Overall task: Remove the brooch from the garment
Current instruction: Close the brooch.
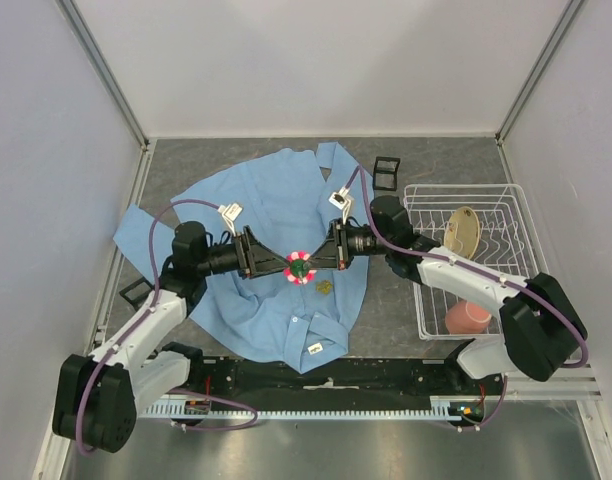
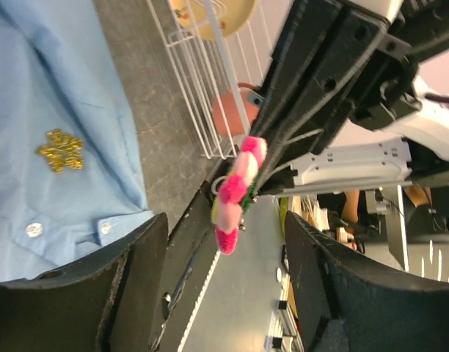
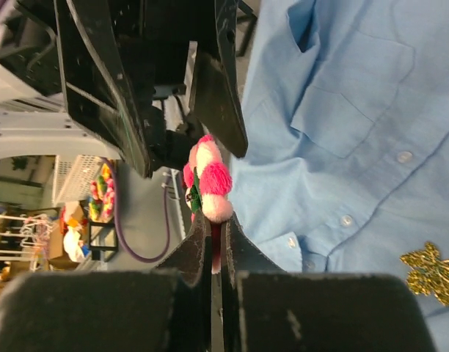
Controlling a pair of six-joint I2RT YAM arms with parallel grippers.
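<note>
Nearest the arm bases, the large light blue button-up shirt [image 1: 276, 210] lies spread flat on the table with its collar at the near edge. A small dull gold emblem [image 1: 325, 288] sits on the cloth just past the collar. Directly above that area the two grippers meet tip to tip. The right gripper [image 3: 212, 227] has its fingers pinched together on the small round flower-shaped brooch with pink petals [image 3: 207, 180], holding it edge-on in the air, apparently free of the fabric. The left gripper [image 2: 224, 220] has its fingers spread wide on either side of the brooch, not touching it. Farther right stands a white wire rack [image 1: 426, 300]. The removal looks nearly done. Next the left gripper should close on the brooch, and the right should let go of it.
</note>
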